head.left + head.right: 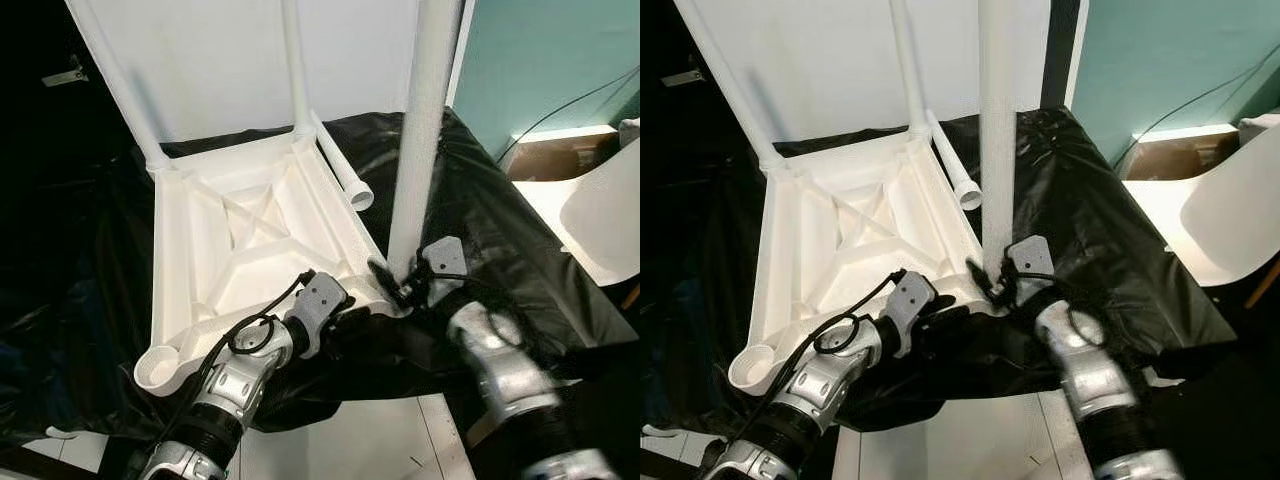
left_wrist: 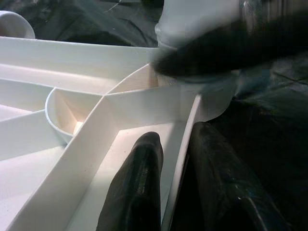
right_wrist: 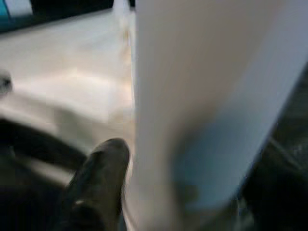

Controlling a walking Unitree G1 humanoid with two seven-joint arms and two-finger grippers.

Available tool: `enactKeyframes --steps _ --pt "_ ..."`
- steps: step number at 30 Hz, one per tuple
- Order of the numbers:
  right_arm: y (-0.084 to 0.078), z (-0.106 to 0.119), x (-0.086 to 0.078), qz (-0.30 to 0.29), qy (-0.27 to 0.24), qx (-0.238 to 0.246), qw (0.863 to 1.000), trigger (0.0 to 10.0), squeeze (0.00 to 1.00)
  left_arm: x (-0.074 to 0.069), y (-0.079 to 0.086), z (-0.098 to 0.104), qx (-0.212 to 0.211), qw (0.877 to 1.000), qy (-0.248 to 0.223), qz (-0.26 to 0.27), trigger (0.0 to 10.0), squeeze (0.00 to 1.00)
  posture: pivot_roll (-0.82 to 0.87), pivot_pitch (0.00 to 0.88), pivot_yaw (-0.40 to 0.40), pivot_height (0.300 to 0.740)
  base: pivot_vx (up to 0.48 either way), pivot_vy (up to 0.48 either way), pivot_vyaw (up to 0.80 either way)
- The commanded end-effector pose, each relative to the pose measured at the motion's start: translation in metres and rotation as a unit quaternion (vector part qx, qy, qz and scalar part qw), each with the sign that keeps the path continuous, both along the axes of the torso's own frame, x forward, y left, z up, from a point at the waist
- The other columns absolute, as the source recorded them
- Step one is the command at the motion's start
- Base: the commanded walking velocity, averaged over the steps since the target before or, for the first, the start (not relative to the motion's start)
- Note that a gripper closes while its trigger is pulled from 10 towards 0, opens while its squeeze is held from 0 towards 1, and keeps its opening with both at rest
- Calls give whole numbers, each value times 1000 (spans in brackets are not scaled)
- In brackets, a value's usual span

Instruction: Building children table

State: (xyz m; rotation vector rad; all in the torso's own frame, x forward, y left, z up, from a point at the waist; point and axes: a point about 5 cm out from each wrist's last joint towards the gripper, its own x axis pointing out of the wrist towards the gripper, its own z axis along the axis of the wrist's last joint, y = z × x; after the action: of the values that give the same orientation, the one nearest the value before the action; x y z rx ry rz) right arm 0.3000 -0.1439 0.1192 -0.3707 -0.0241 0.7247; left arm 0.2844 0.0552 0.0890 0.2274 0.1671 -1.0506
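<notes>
Table top: white plastic, upside down on black sheet, ribbed underside facing up, at centre of head views.
Far legs: two white tubes fitted upright in far corners, one at 11 o'clock, one at 12 o'clock.
Near leg: thick white tube standing upright in near right corner socket, at 5 o'clock of table top.
Loose tube: lying on sheet just beside right edge of table top, open end toward camera.
Empty socket: round cup at near left corner, 7 o'clock.
Left gripper: clamped over near rim of table top, one finger inside, other outside.
Right gripper: at foot of near leg, fingers closed around it.
White chair: at 3 o'clock, well apart.
</notes>
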Motion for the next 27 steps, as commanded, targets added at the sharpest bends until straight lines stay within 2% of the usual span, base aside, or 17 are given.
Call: enactKeyframes --steps 1,3,4,8,11,16,18,19,20,23,27 --pt "2 -2 3 15 0 -20 1000 10000 1000 -11 1 -23 32 998 52 -26 10000 0 -92 0 61 740 0 0 0" --pt "-2 3 10 2 -17 -31 999 10000 1000 -10 1 -22 30 998 51 -24 10000 0 -88 0 57 740 0 0 0" --pt "-3 7 12 4 -27 -36 999 10000 0 -10 1 -22 30 998 51 -23 10000 0 -86 0 54 740 0 0 0" --pt "-6 14 16 14 -38 -38 998 10000 0 -11 2 -23 30 998 51 -21 10000 0 -85 0 51 740 0 0 0" --pt "-10 24 19 60 -45 -47 996 10000 0 -15 4 -30 52 997 50 -22 10000 0 -85 0 44 740 0 0 0" --pt "-11 28 22 80 -45 -55 994 10000 0 -16 2 -31 50 997 52 -23 10000 0 -84 0 41 740 0 0 0" --pt "-13 28 23 88 -41 -60 994 10000 0 -16 1 -30 46 997 52 -23 10000 0 -81 0 40 740 0 0 0" --pt "-15 24 25 94 -17 -75 993 10000 0 -15 0 -29 44 998 50 -22 10000 0 -77 0 37 740 0 0 0" --pt "-16 20 24 104 1 -83 991 0 0 -15 -1 -28 44 998 49 -22 10000 0 -77 0 34 740 0 0 0" --pt "-13 17 22 116 15 -88 989 0 0 -14 0 -28 46 998 47 -22 10000 0 -79 0 35 740 0 0 0" --pt "-11 7 17 103 33 -64 992 0 0 -15 2 -30 53 997 47 -26 10000 0 -82 0 45 740 0 0 0"
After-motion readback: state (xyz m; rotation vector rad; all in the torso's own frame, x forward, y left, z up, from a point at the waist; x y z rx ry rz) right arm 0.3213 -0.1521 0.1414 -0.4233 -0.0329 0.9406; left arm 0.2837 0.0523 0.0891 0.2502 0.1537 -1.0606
